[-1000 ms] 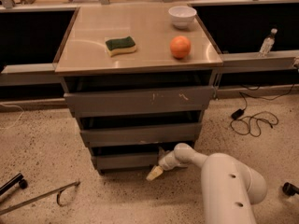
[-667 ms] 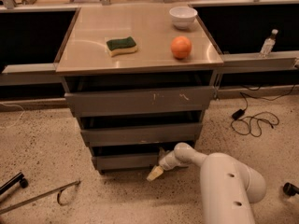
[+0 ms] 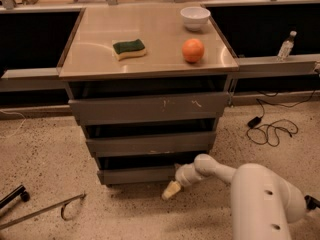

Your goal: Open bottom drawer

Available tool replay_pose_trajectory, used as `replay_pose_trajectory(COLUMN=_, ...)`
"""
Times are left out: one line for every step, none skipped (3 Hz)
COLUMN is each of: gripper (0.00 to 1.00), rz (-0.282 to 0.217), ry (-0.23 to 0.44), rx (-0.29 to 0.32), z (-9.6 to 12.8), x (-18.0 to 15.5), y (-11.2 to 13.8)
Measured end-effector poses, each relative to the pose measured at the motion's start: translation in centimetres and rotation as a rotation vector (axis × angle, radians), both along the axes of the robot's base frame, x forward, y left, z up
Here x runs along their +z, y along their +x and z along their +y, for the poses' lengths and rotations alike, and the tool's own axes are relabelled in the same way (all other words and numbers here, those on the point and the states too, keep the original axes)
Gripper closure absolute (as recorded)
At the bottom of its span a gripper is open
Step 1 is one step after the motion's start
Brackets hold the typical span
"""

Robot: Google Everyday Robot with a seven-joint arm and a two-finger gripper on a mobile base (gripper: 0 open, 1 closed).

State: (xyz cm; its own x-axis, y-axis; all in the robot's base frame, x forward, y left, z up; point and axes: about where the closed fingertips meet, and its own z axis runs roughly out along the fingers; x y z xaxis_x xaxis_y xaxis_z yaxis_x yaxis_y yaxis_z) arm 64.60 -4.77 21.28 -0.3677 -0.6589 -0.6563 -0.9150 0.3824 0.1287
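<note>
Down at floor level, under the other two fronts, the bottom drawer (image 3: 137, 174) is found: the shortest, narrowest grey panel of the stack. It looks shut or close to it. The gripper (image 3: 171, 190) is parked just below that panel's right half, low over the floor (image 3: 60, 149) and angled down-left. Whether it's touching the panel can't be made out, but it's set wide.

On handling, this is judged from looks only. The front is plain sheet metal, so it should be stiff, not fragile and probably slick. No handle is seen. The only real purchase would be the top lip of the panel, where a dark gap is left under the middle drawer (image 3: 150, 144). That lip could be hooked or pinched from above and drawn straight out.

A shallow drawer like this is likely light and should run on slides without much force. A pull taken far out at the right end could rack it sideways and bind it — a hold nearer the middle would be kinder. A slip off smooth metal should be expected if only the face is pressed.
</note>
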Motion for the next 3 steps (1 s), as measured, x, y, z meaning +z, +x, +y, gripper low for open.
replay_pose_trajectory(gripper=0.0, rz=0.108, ry=0.054, rx=0.027, z=1.0, x=0.9, y=-6.8)
replay_pose_trajectory(gripper=0.0, rz=0.135, ry=0.056, rx=0.05, z=1.8, x=0.3, y=-8.8)
replay_pose_trajectory(gripper=0.0, rz=0.083, ry=0.029, rx=0.055, z=1.9, x=1.2, y=-7.2)
